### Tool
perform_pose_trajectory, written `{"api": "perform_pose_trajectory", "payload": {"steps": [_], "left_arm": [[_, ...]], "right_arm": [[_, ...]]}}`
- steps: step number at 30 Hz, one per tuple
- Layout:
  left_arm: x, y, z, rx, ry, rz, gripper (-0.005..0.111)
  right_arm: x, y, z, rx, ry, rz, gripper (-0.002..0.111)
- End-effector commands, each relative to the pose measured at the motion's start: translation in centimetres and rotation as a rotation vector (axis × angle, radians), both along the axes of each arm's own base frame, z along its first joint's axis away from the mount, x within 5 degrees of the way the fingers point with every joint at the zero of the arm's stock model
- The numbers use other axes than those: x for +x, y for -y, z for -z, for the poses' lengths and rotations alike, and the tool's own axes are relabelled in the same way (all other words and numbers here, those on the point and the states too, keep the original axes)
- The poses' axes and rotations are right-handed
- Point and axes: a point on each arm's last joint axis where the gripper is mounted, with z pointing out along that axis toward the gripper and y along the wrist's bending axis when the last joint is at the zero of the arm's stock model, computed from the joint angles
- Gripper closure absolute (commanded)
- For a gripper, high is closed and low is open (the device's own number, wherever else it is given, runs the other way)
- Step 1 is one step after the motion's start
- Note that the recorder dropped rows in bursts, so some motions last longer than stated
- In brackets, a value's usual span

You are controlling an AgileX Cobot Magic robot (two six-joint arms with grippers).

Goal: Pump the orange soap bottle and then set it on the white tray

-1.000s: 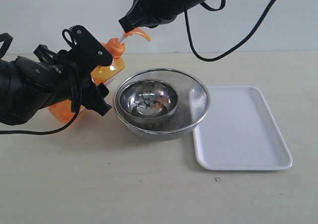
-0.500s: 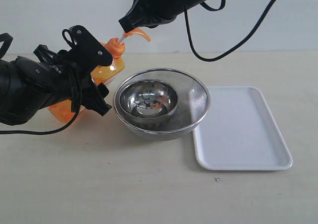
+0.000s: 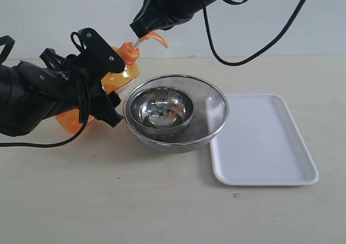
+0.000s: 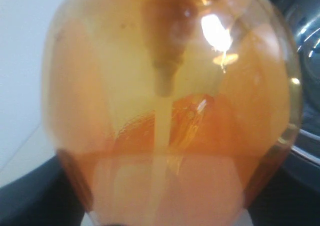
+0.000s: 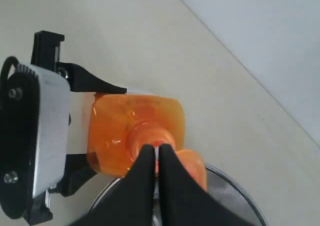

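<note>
The orange soap bottle [image 3: 121, 76] leans toward the bowls, and my left gripper [image 3: 102, 79] is shut on its body. Up close, the left wrist view is filled by the translucent bottle [image 4: 170, 95], with dark fingers [image 4: 30, 196] at either side of it. My right gripper [image 3: 138, 28] is shut, its tips resting on the orange pump head [image 3: 154, 38] above the white stem. From the right wrist, the closed gripper [image 5: 156, 153] sits over the pump head [image 5: 192, 168] and the bottle [image 5: 135, 118]. The white tray [image 3: 259, 141] lies flat at the right with nothing on it.
A steel bowl [image 3: 162, 109] nests inside a wider mesh bowl [image 3: 213, 114], standing between the bottle and the tray and touching the tray's left rim. Black cables hang from the right arm over the back of the table.
The bottle, in my left gripper, has barely moved. The right gripper's tips moved with the pump head by a small amount.
</note>
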Motion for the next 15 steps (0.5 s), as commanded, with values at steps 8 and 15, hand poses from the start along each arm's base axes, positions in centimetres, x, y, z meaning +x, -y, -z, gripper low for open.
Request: {"api": "perform_pose_trajectory", "payload": {"steps": [8,15], "left_arm": [[-0.2,0.5,-0.1,-0.039,-0.019,0.012,0.102],[-0.2,0.5,-0.1,-0.039,-0.019,0.012,0.102]], "right_arm": [[0.8,2.7,-1.5,-0.014,0.049,0.086,0.108],[1.3,3.4,-1.8,0.004,0.042,0.117,0.108]]}}
